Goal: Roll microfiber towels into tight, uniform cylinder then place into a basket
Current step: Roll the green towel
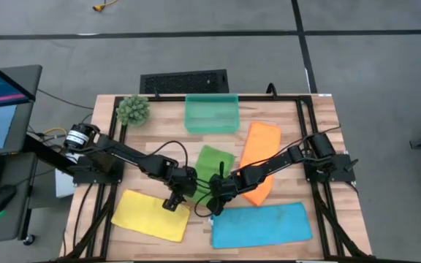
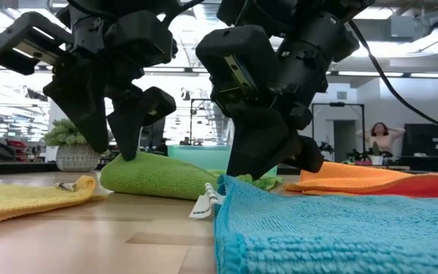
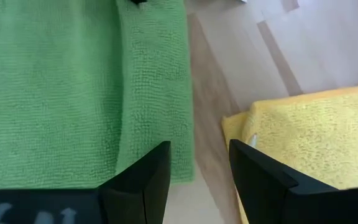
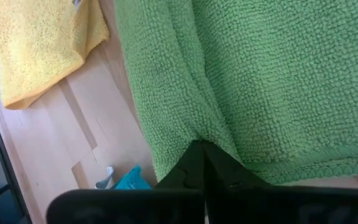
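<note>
Two pincers work the green towel [image 1: 214, 166] lying mid-surface: right pincer [image 4: 202, 163] is clamped on its near edge, left pincer [image 3: 196, 180] hangs open beside it. Lift both corners evenly so the roll starts tight
</note>
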### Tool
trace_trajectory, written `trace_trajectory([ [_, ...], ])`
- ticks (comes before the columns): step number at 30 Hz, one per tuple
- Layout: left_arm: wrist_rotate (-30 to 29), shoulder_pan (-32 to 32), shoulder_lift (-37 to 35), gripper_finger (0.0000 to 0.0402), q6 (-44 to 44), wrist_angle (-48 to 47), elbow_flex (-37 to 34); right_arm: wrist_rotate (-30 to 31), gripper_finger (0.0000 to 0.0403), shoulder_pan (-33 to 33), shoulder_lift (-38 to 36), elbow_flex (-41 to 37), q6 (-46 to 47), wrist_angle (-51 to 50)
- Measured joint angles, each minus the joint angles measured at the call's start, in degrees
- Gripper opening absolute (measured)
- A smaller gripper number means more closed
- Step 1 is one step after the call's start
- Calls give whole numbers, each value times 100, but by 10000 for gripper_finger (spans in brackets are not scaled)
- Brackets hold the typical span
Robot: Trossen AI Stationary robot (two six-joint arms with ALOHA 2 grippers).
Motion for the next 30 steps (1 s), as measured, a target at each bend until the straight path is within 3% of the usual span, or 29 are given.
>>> trace_trajectory([
  [7,-11,13,286,155,118,257,4,-14,11,1,0,-7,42,20],
  [16,177,25,794,155,-490,395,24,-12,16,6,2,-9,-116,68],
  [30,375,157,828,155,-732,364,17,109,20,47,-70,-17,-463,69],
])
